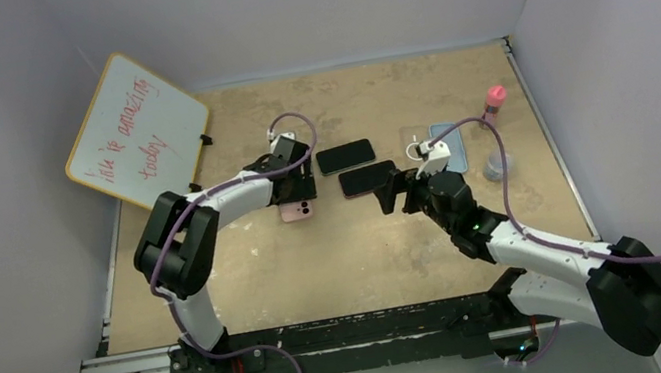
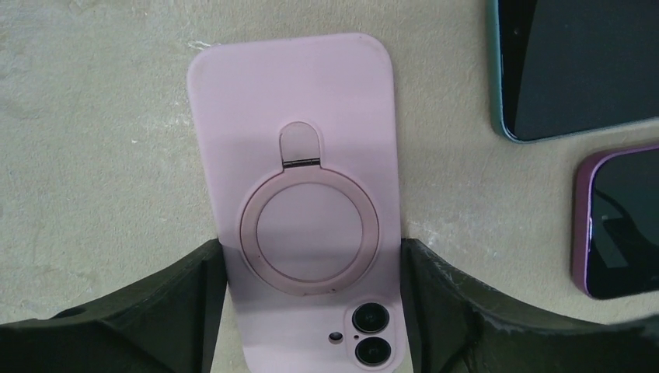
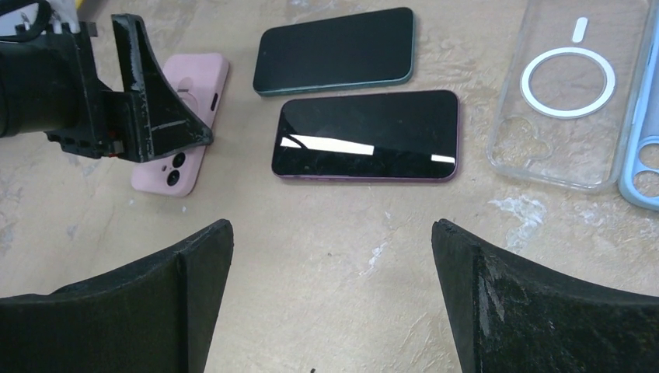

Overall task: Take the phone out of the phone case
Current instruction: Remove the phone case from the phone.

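Observation:
A pink phone case (image 2: 303, 140) with a ring stand lies back up on the tan table. The phone is inside it, and its two camera lenses (image 2: 371, 334) show through the cutout. My left gripper (image 2: 311, 252) straddles the camera end, and its black fingers (image 2: 194, 295) press against both long edges of the case. In the top view the left gripper (image 1: 295, 192) stands over the case (image 1: 297, 212) at mid-table. My right gripper (image 3: 332, 233) hovers open over bare table, to the right of the case (image 3: 203, 81) and holding nothing.
Two bare phones lie screen up between the arms, a teal-edged one (image 3: 334, 50) and a purple-edged one (image 3: 365, 134). A clear case (image 3: 571, 101) and a blue case (image 3: 641, 148) lie to the right. A whiteboard (image 1: 134, 128) leans at the back left, and a pink-capped bottle (image 1: 492, 99) stands at the right.

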Controlling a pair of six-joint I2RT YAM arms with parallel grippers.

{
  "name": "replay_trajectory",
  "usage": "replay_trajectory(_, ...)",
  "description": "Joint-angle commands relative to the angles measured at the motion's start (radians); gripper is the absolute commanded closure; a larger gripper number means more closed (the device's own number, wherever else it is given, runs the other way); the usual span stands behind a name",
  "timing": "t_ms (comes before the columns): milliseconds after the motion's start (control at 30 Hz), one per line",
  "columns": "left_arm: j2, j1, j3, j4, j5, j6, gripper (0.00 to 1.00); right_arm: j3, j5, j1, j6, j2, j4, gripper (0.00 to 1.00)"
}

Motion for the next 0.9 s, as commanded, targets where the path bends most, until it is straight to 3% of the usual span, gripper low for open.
replay_trajectory(0, -0.092, 0.007, -0.126, 0.129, 0.054, 0.063, 0.55, 0.031, -0.024, -0.002, -0.001, 0.014, 0.012, 0.02)
replay_trajectory(167, -0.275, 0.007, -0.343, 0.425, 0.177, 0.161, 0.79, 0.041, -0.076, -0.001, 0.000, 0.016, 0.007, 0.02)
replay_trajectory(333, -0.426, 0.005, -0.533, 0.659, 0.290, 0.182, 0.89, 0.073, -0.148, 0.000, 0.018, 0.025, -0.022, 0.03)
replay_trajectory(567, -0.581, -0.052, -0.759, 0.940, 0.365, 0.169, 0.96, 0.170, -0.218, -0.001, 0.021, 0.082, -0.097, 0.08)
replay_trajectory(867, -0.616, -0.191, -0.840, 1.075, 0.327, 0.191, 0.99, 0.261, -0.274, 0.044, 0.080, 0.236, -0.118, 0.14)
